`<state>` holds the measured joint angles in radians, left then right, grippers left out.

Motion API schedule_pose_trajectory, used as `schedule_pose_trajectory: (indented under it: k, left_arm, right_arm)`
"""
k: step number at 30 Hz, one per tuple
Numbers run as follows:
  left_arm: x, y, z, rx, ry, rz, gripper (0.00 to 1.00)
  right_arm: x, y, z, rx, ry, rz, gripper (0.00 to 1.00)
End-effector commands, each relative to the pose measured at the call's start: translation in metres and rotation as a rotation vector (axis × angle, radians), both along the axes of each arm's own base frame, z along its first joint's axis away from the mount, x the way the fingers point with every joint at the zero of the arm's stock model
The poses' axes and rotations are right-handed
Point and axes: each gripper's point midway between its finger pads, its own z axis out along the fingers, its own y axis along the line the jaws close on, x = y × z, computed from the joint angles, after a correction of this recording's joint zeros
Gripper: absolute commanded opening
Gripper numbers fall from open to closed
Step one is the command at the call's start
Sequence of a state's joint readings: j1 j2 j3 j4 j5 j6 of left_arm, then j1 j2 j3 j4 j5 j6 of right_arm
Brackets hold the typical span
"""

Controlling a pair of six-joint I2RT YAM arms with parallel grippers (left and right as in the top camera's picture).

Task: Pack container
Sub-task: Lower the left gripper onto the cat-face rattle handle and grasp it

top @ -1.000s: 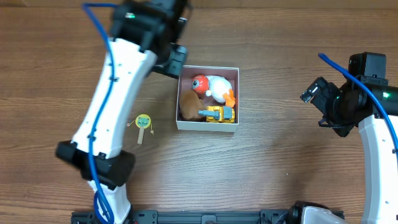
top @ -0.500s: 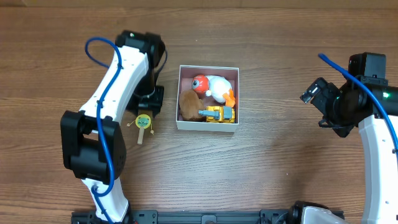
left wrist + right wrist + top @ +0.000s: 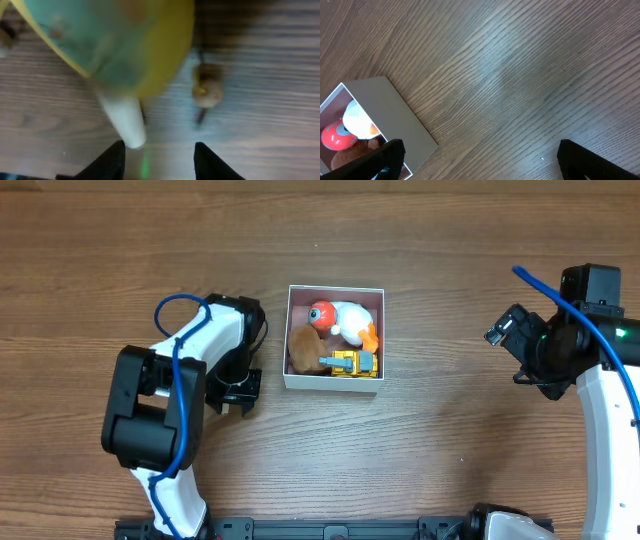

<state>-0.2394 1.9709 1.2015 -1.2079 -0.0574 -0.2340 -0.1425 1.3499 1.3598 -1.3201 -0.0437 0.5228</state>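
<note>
Currently, the left gripper (image 3: 157, 161) hangs low over a blurred yellow-and-teal paddle toy (image 3: 125, 45), jaws parted, gripping nothing. To its right, the container (image 3: 320, 383) sits mid-table, holding a brown plush (image 3: 303, 348), a white bird (image 3: 345, 318) and a yellow truck (image 3: 355, 363). Far right, the right gripper (image 3: 480, 150) stands wide open, empty.

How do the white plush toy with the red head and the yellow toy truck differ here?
The white plush toy with the red head is larger and rounded; the yellow toy truck is smaller and boxy. The plush toy lies in the far half of the white-walled square container; the truck sits against its near wall. Both are inside the container.
</note>
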Motion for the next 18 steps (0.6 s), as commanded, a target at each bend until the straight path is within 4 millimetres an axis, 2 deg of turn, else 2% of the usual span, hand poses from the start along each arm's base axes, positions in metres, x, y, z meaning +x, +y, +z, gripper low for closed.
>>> schedule_pose_trajectory:
  k: [1,9,18]
  left_arm:
    - [-0.008,0.005,-0.009,0.022,0.004,-0.003,0.44]
    - [-0.007,0.01,-0.008,0.044,-0.002,-0.004,0.44]
    - [0.02,0.015,-0.017,0.064,-0.127,0.086,0.44]
  right_arm:
    - [0.002,-0.005,0.005,-0.022,-0.015,-0.007,1.0]
    - [0.002,-0.005,0.005,-0.022,-0.013,-0.008,1.0]
    - [-0.002,-0.004,0.003,-0.02,0.004,-0.007,1.0]
